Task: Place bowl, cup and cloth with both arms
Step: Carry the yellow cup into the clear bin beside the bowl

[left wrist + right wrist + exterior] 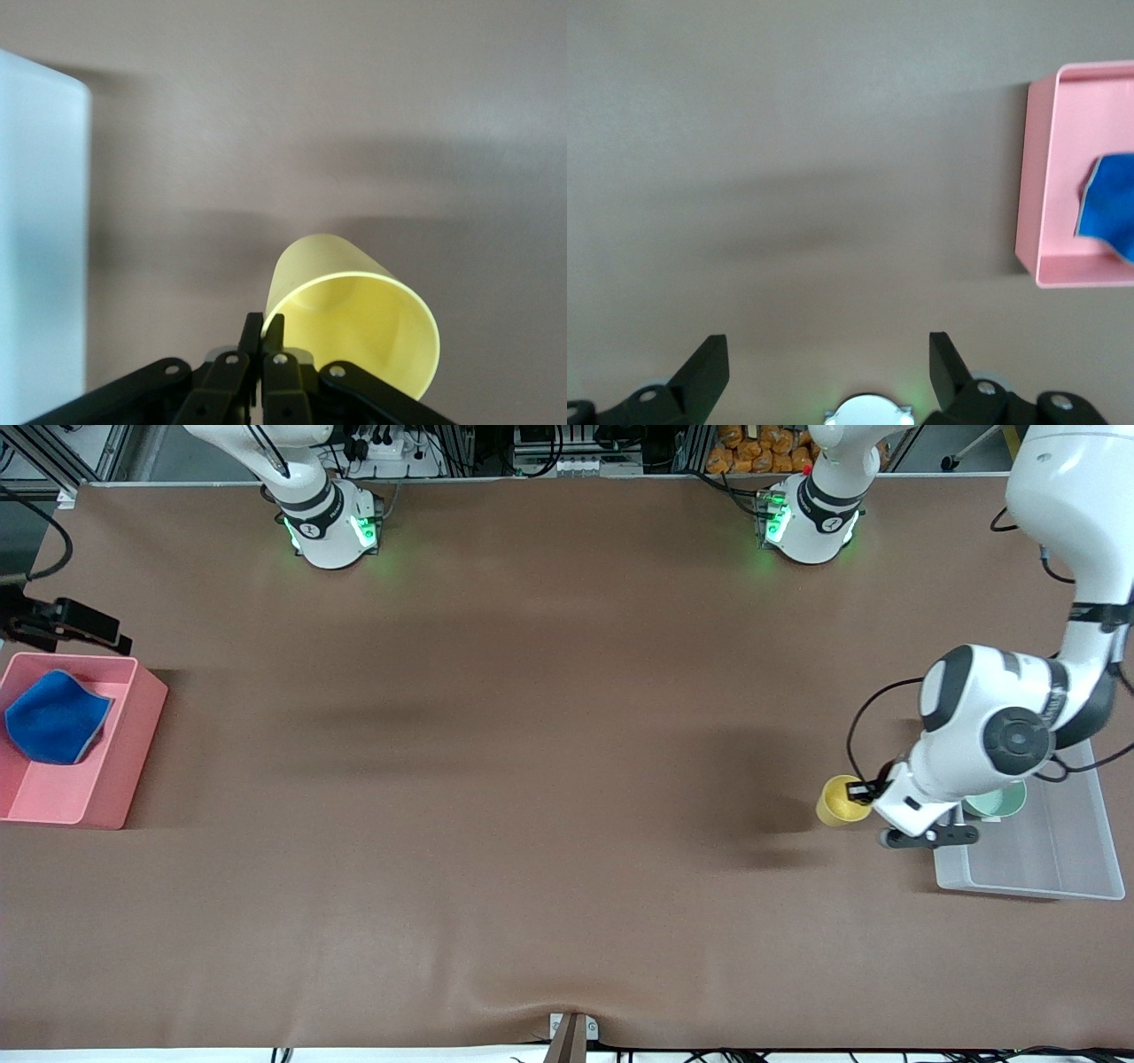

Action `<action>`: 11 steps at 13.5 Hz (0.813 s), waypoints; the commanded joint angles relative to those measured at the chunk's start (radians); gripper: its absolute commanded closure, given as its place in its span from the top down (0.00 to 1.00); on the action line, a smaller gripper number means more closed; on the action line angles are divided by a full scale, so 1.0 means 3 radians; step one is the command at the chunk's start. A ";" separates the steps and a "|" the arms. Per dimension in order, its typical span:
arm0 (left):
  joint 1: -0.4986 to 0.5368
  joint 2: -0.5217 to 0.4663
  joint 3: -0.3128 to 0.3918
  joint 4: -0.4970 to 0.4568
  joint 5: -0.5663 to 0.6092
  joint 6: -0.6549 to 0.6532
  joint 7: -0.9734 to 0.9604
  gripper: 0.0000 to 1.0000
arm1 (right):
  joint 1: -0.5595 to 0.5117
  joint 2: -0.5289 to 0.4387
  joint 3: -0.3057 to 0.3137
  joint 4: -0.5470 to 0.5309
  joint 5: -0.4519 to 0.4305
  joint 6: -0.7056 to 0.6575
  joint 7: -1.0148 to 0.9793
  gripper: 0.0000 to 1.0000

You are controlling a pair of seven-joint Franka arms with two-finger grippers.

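Note:
My left gripper (873, 791) is shut on the rim of the yellow cup (840, 801) and holds it tilted above the table, beside the clear tray (1063, 868). In the left wrist view the gripper (263, 326) pinches the cup (363, 310) at its rim, one finger inside and one outside. The mint green bowl (999, 804) sits in the clear tray, partly hidden by the left arm. The blue cloth (53, 717) lies crumpled in the pink bin (106, 779). My right gripper (826, 347) is open and empty, high over bare table; it shows at the left edge of the front view.
The clear tray's wall also shows in the left wrist view (40, 239). The right wrist view shows the pink bin (1045, 177) with the cloth (1109, 208) and the right arm's base (866, 410). The black thing by the pink bin in the front view is my right gripper.

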 commanded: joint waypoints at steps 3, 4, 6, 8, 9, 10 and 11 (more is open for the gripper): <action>0.0405 0.0031 -0.0017 0.0752 -0.0203 -0.0587 0.0597 0.00 | 0.0030 -0.0171 -0.0021 -0.0102 0.0027 -0.0024 -0.0201 1.00; 0.0538 0.0046 -0.0017 0.0768 -0.0214 -0.0587 0.0782 0.00 | 0.0025 -0.0176 -0.0021 -0.0102 0.0027 -0.0019 -0.0264 1.00; 0.0626 0.0153 0.0104 0.0951 -0.0178 -0.0587 0.1003 0.00 | 0.0025 -0.0207 -0.0026 -0.0096 0.0027 -0.0014 -0.0285 1.00; 0.0590 0.0373 0.0309 0.1192 -0.0178 -0.0552 0.1319 0.00 | 0.0014 -0.0207 -0.0031 -0.0107 0.0022 -0.0009 -0.0285 1.00; 0.0590 0.0500 0.0391 0.1309 -0.0178 -0.0496 0.1457 0.00 | 0.0004 -0.0212 -0.0041 -0.0117 0.0022 -0.0014 -0.0300 1.00; 0.0590 0.0603 0.0493 0.1396 -0.0178 -0.0424 0.1641 0.00 | -0.0001 -0.0227 -0.0047 -0.0122 0.0022 -0.0024 -0.0351 1.00; 0.0590 0.0655 0.0560 0.1402 -0.0178 -0.0302 0.1764 0.00 | -0.0001 -0.0228 -0.0047 -0.0122 0.0022 -0.0024 -0.0356 1.00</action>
